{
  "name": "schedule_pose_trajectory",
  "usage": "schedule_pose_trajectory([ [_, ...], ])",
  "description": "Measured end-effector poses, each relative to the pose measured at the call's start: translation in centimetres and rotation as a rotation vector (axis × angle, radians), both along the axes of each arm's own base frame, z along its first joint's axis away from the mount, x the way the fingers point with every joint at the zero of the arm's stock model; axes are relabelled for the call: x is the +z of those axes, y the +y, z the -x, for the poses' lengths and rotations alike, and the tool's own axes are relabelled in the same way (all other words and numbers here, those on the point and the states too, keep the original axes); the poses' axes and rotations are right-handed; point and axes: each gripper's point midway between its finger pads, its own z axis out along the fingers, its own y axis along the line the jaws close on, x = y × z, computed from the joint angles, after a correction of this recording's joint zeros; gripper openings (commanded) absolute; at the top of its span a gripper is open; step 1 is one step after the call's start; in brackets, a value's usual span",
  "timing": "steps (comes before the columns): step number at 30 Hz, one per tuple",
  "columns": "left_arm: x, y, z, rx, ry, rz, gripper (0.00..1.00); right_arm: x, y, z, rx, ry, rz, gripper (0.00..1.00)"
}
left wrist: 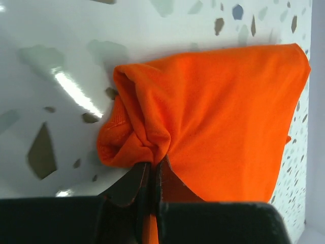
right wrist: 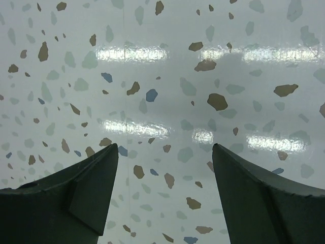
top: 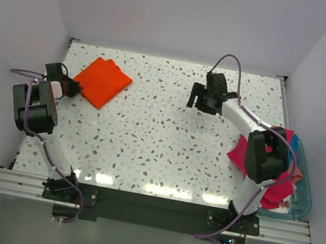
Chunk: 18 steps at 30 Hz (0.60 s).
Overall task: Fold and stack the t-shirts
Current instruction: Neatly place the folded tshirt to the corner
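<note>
A folded bright orange t-shirt point(top: 102, 81) lies on the table at the far left. My left gripper point(top: 71, 88) is shut on its near left corner; in the left wrist view the cloth point(left wrist: 218, 117) bunches between the closed fingers point(left wrist: 152, 168). My right gripper point(top: 203, 99) is open and empty over bare table at the far middle right; its fingertips point(right wrist: 109, 152) frame only speckled tabletop. Magenta-pink shirts point(top: 278, 186) lie heaped in the bin at the right, partly behind the right arm.
The teal plastic bin point(top: 302, 197) sits off the table's right edge. White walls close in the table on the left, far and right sides. The speckled tabletop point(top: 158, 146) runs between the arms.
</note>
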Motion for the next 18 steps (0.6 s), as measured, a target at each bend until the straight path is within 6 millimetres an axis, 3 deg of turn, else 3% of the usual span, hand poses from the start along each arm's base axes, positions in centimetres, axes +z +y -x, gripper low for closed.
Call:
schedule_pose_trajectory([
  [2,0.1,0.7,0.7,0.044,-0.006,0.005,0.01,0.0,0.1,0.0,0.003,0.0,-0.003,0.78],
  [4,0.1,-0.4,0.7,0.04,-0.026,0.019,0.03,0.0,0.1,0.0,0.004,0.0,-0.005,0.78],
  [9,0.0,-3.7,0.9,0.011,-0.053,0.063,0.4,0.1,0.4,0.0,0.011,-0.002,-0.013,0.79],
  [13,1.7,-4.7,2.2,0.019,-0.074,0.046,0.55,0.1,0.7,0.2,0.023,0.002,-0.025,0.79],
  [18,5.7,-3.1,3.6,0.066,-0.082,-0.099,0.72,0.1,1.0,0.3,0.032,0.003,-0.027,0.79],
])
